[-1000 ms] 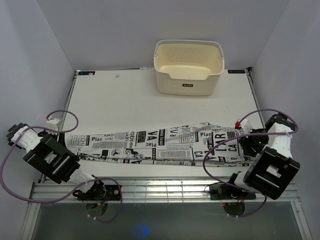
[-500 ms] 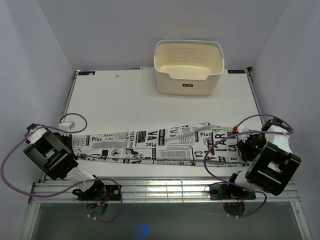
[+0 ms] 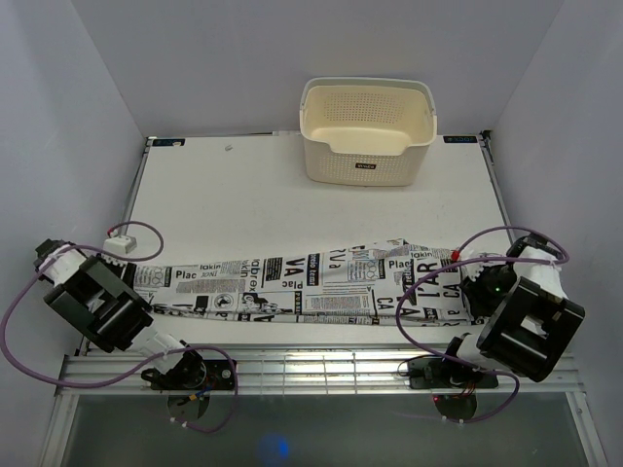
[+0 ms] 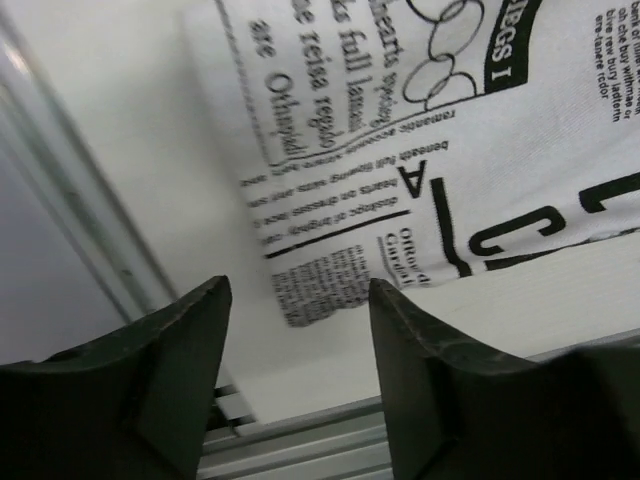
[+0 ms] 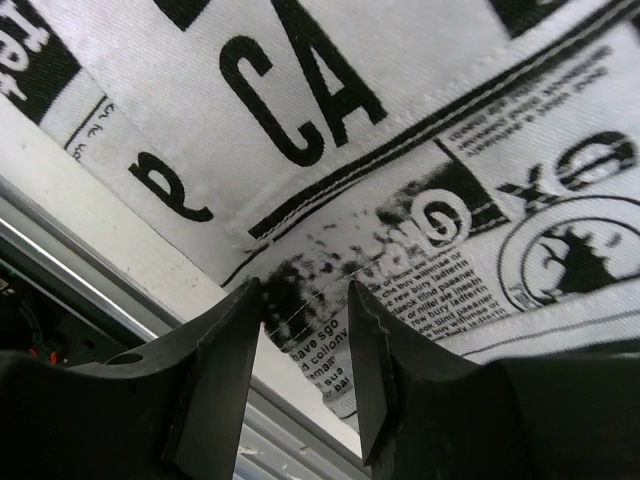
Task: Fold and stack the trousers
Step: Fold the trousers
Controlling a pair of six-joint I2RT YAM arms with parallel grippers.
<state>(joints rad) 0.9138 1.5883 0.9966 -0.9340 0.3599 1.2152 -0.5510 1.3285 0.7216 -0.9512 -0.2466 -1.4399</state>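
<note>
The trousers (image 3: 311, 287) lie stretched flat along the near edge of the table (image 3: 292, 195), well apart from the basket (image 3: 368, 126), with the left gripper (image 4: 297, 300) spread wide over their left end and the right gripper (image 5: 305, 300) narrow at the right end, though I cannot tell whether it pinches cloth.

The white table (image 3: 243, 185) bears the trousers (image 3: 311, 287) along its near edge, a basket (image 3: 341, 161) at back.

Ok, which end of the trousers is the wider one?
The end under the right gripper. The trousers are broad there and taper to a narrow hem by the left gripper.
</note>
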